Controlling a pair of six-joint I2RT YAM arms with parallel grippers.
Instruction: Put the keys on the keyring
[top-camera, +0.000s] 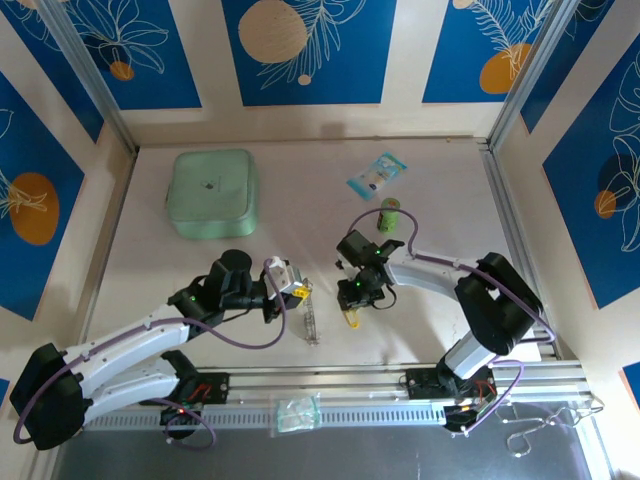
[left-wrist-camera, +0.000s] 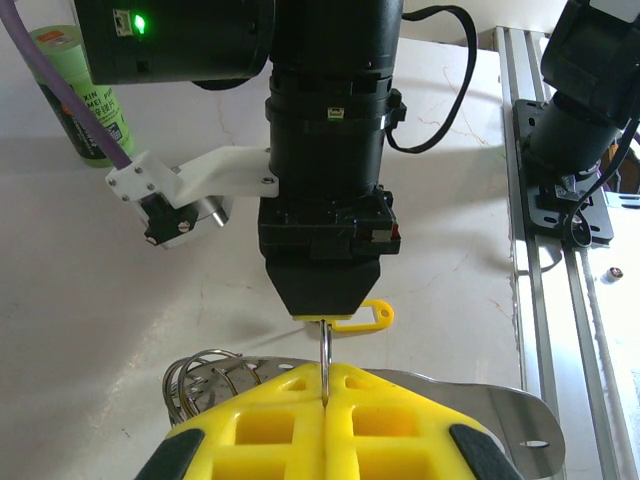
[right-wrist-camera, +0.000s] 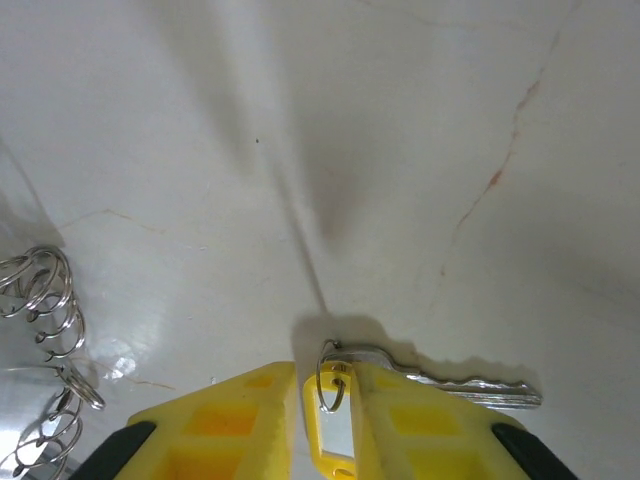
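My left gripper is shut on the thin silvery wire of the keyring, which hangs down to the table. Small metal rings strung on it bunch to one side. A silvery key with a yellow plastic tag lies on the table under my right gripper. That gripper's jaws stand a little apart around the tag, which leans on the right finger with a gap on its left side. A small split ring joins tag and key.
A pale green lidded box sits at the back left. A blue packet and an upright green cylinder stand behind the right gripper. The metal rail runs along the near edge.
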